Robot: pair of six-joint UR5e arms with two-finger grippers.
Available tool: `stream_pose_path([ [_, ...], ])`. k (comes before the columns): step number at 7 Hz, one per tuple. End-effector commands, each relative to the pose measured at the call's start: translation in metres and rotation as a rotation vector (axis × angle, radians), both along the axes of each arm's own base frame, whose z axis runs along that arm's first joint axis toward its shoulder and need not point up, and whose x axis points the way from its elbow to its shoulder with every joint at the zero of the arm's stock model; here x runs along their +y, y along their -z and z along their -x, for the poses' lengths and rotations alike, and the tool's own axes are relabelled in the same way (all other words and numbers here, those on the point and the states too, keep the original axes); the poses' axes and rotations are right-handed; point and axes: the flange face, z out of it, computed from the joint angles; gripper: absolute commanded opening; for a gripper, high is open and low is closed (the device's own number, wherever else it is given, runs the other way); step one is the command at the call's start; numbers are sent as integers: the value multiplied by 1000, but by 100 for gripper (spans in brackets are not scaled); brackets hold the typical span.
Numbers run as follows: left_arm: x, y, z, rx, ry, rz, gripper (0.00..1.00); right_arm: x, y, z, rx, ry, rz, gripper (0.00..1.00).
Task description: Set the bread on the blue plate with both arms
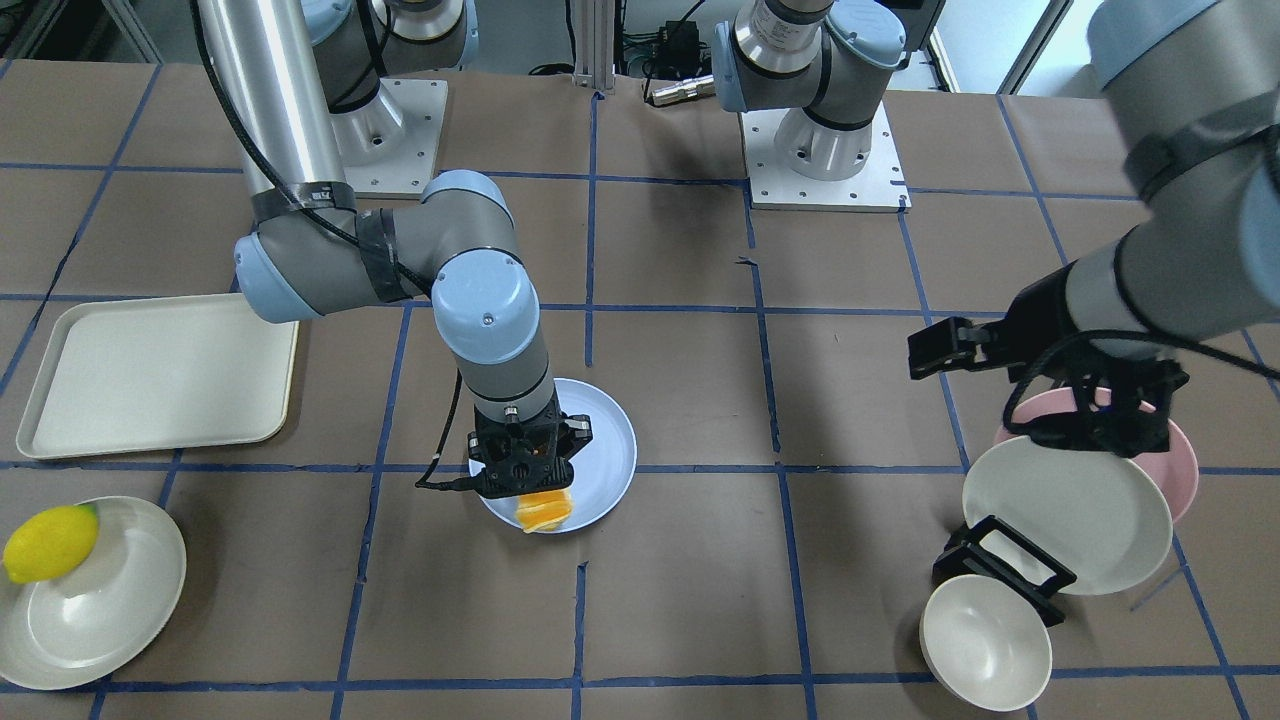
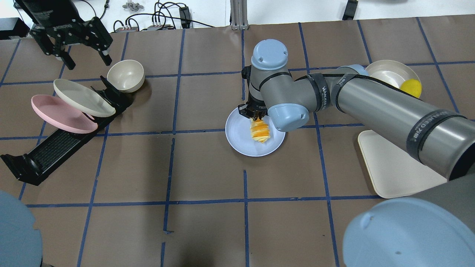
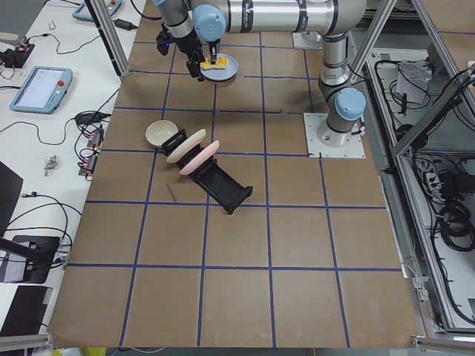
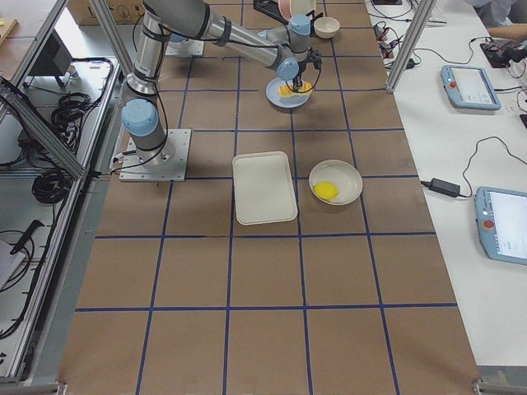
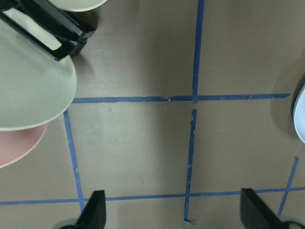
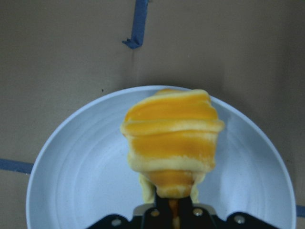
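Note:
The bread [image 6: 171, 143], a ridged orange-and-cream loaf, lies over the blue plate [image 6: 81, 171] near the table's middle. My right gripper [image 6: 174, 210] is shut on the loaf's near end. I cannot tell whether the loaf rests on the plate. In the overhead view the bread [image 2: 259, 130] lies on the right half of the blue plate [image 2: 241, 139], with the right gripper [image 2: 256, 114] at its far end. My left gripper [image 2: 86, 59] is open and empty, high above the dish rack; its wrist view shows spread fingertips [image 5: 95, 210] and the plate's edge [image 5: 301, 114].
A black dish rack [image 2: 55, 144] holds a cream plate [image 2: 81, 97] and a pink plate [image 2: 59, 115]; a cream bowl [image 2: 126, 76] stands beside it. A cream tray [image 2: 389, 167] and a cream plate [image 2: 386, 72] with a lemon [image 2: 411, 87] lie beside the right arm.

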Motion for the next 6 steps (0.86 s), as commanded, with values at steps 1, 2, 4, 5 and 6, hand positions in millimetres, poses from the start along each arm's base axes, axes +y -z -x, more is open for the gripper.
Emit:
stream_pose_path([
  [1, 52, -71, 13, -11, -10, 65, 100, 6, -6, 2, 17, -5, -54, 6],
  [2, 57, -62, 14, -5, -36, 55, 100, 13, -17, 3, 17, -7, -56, 6],
  [4, 75, -31, 27, 39, -52, 81, 98, 11, -23, 1, 10, -13, -58, 99],
  [5, 71, -20, 24, 14, -63, 164, 100, 11, -22, 1, 9, -13, -61, 100],
  [6, 78, -20, 26, 9, -61, 187, 100, 11, -23, 1, 10, -13, -59, 100],
])
